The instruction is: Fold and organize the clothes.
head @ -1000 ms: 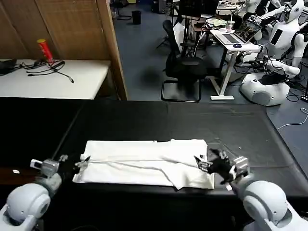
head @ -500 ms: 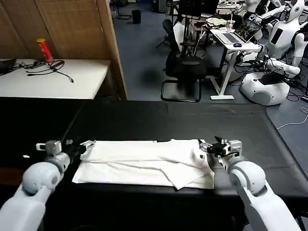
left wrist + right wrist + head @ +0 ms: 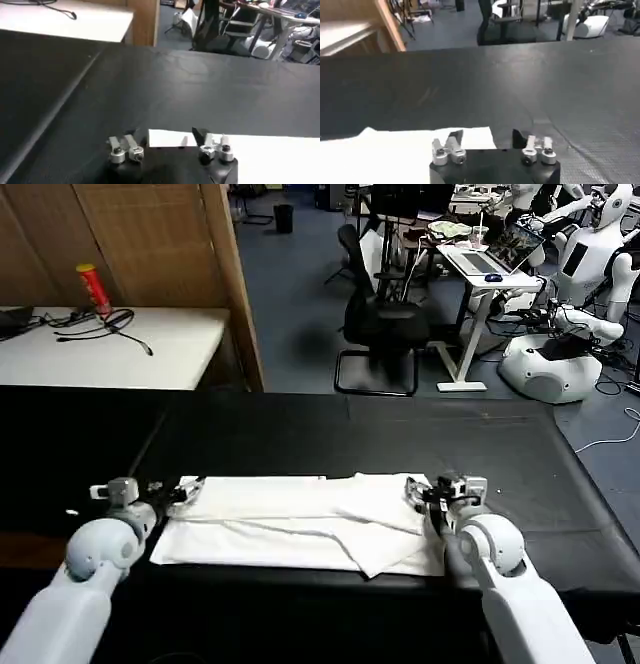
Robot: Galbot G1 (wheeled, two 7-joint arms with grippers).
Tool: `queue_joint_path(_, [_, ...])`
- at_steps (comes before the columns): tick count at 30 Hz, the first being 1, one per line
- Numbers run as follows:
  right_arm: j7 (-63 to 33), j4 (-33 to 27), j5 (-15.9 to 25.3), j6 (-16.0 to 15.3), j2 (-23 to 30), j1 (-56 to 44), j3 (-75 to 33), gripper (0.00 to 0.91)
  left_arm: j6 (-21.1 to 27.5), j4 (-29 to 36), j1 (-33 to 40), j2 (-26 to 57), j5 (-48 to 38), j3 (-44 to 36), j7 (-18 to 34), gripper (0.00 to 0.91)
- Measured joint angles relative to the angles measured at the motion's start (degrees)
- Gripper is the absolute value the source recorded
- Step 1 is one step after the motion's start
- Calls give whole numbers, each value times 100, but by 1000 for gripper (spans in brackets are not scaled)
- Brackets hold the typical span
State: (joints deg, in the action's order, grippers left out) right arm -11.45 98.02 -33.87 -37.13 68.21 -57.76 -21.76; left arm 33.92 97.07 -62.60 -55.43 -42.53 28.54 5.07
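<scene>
T-shirt (image 3: 300, 522): white, folded into a long band, flat on the black table covering (image 3: 350, 434) near the front edge; a loose flap sticks out at the lower right.
Left gripper (image 3: 178, 490): at the band's left end, far corner; fingers spread apart, nothing held.
Left wrist view: both fingers (image 3: 202, 137) wide apart; the shirt's corner (image 3: 240, 150) lies between and past the inner finger, bare black cloth (image 3: 150, 85) by the outer one.
Right gripper (image 3: 417, 490): at the band's right end, far corner; fingers look parted in the head view, hard to tell there because the wrist body covers them.
Right wrist view: fingers (image 3: 454, 137) clearly apart, empty; shirt edge (image 3: 395, 150) just under and beside one finger, the other finger over bare covering (image 3: 520, 75).
In the way: nothing on the covering ahead of either set of fingers; the arms' own wrists hide the shirt ends from the head camera.
Around, beyond the fingers: white side table (image 3: 110, 349) with black cables (image 3: 95, 324) and a red can (image 3: 93, 287); wooden partition (image 3: 150, 234); black office chair (image 3: 385, 324); desk with laptop (image 3: 495, 254); white robot bodies (image 3: 590, 254) at far right.
Head view adds: the shirt's whole outline and the room; wrist views add the finger gaps and the exact shirt corners.
</scene>
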Motion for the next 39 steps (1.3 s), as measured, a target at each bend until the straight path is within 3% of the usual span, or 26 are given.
queue_joint_path(1, [8,-2,18,0,13,-6,1,137,5,-30,8,-12,38,-9,-2,10])
queue_joint_path(3, [20,-1,49,6,39,-15,7,68,8,-90,12,-27,95,-15,-2,0])
queue_joint_path(8, [-143,-62,249,320,140,-21,4,0,-73,-163,29,-39,270,-39,-32,0])
queue_joint_path(12, [-225,-140,399,561,183,18,-9,0,-275,-212,112,-38,517,-131,-121,0])
queue_joint_path(13, [-173,-140,398,546,176,13,-19,0,-328,-225,147,-38,583,-158,-146,488])
queue_joint_path(14, [-106,-134,398,516,162,-2,-25,878,-350,-229,177,-45,605,-184,-155,878])
queue_joint_path(28, [558,750,135,259,-340,-504,-324,878,-588,1,167,42,1029,-186,-210,878])
queue_joint_path(39, [536,1736,19,209,-513,-1065,-616,878,-467,623,-564,-10,422,356,-145,878])
